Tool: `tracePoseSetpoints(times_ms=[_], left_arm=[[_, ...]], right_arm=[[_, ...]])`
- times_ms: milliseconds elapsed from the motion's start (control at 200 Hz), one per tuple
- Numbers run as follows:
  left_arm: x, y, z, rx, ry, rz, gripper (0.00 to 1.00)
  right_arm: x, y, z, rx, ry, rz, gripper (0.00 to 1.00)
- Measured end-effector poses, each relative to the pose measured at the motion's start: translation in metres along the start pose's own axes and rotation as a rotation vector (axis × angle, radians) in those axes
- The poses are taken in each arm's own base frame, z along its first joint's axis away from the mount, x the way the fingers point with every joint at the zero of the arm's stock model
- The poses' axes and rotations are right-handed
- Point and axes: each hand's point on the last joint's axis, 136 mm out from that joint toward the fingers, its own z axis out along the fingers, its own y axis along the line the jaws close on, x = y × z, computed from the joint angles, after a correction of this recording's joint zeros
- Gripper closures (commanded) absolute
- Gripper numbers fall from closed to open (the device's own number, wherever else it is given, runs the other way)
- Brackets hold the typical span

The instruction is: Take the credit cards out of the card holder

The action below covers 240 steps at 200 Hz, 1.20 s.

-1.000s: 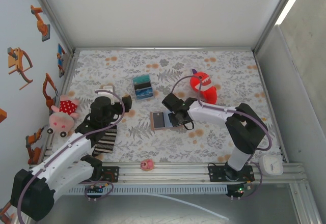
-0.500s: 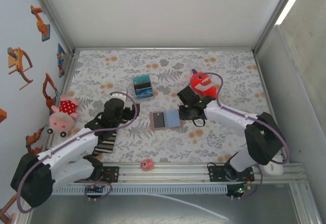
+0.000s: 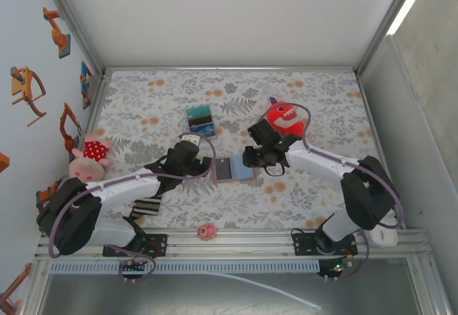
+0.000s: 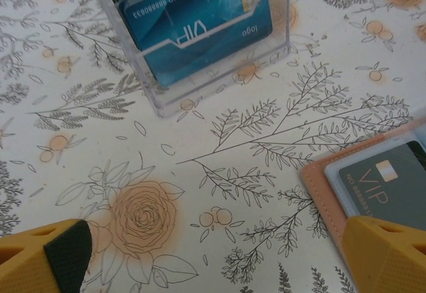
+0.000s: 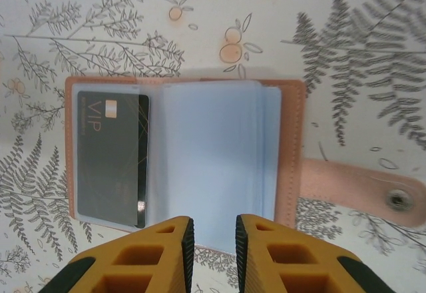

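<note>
**Top external view: both my hands meet at the open card holder**

The card holder [image 3: 232, 168] lies flat and open in the middle of the desk [image 3: 322, 100]. My left fingers [image 3: 203, 162] wait at its 9 o'clock side. My right fingers [image 3: 250, 159] are at its 3 o'clock side. I think I come from both sides so one hand can pin it down while the other pulls.

In the right wrist view the card holder [image 5: 186, 153] is open like a book. A dark card [image 5: 113, 160] sits in a clear pocket on the 9 o'clock half. The snap tab [image 5: 373, 196] sticks out at 4 o'clock. My right fingers [image 5: 212, 236] hang at the 6 o'clock edge of the pale blue pockets. They are almost together, with a thin gap. I cannot tell if they pinch a pocket edge.

In the left wrist view my left fingers [image 4: 213, 260] are spread wide and hold nothing. One tip is just over the holder's corner at 4 o'clock. A clear stand [image 4: 200, 73] with a blue card [image 4: 200, 20] is at 12 o'clock. That may be where cards go.

The dark card is not out yet.
</note>
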Motion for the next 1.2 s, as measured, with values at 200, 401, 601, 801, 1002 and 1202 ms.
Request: tracePoseSetpoints(times_ms=[200,401,601,801,1002,1202], left_arm=[[0.012,-0.009,0.016,0.013,0.063,-0.028,0.03],[0.018,-0.020,0.026,0.055,0.093,-0.045,0.03],[0.024,-0.024,0.033,0.065,0.119,-0.038,0.03],[0.031,-0.024,0.037,0.053,0.142,-0.026,0.03],[0.030,-0.029,0.038,0.038,0.149,0.004,0.03],[0.029,-0.030,0.039,0.016,0.158,0.028,0.03]], right_arm=[[0.008,0.011,0.020,-0.059,0.060,0.020,0.81],[0.003,0.027,0.029,-0.107,0.076,0.020,0.83],[0.002,0.038,0.034,-0.136,0.086,0.017,0.81],[0.005,0.038,0.045,-0.131,0.110,0.025,0.81],[0.009,0.038,0.052,-0.136,0.133,0.038,0.81],[0.008,0.040,0.054,-0.145,0.134,0.047,0.79]])
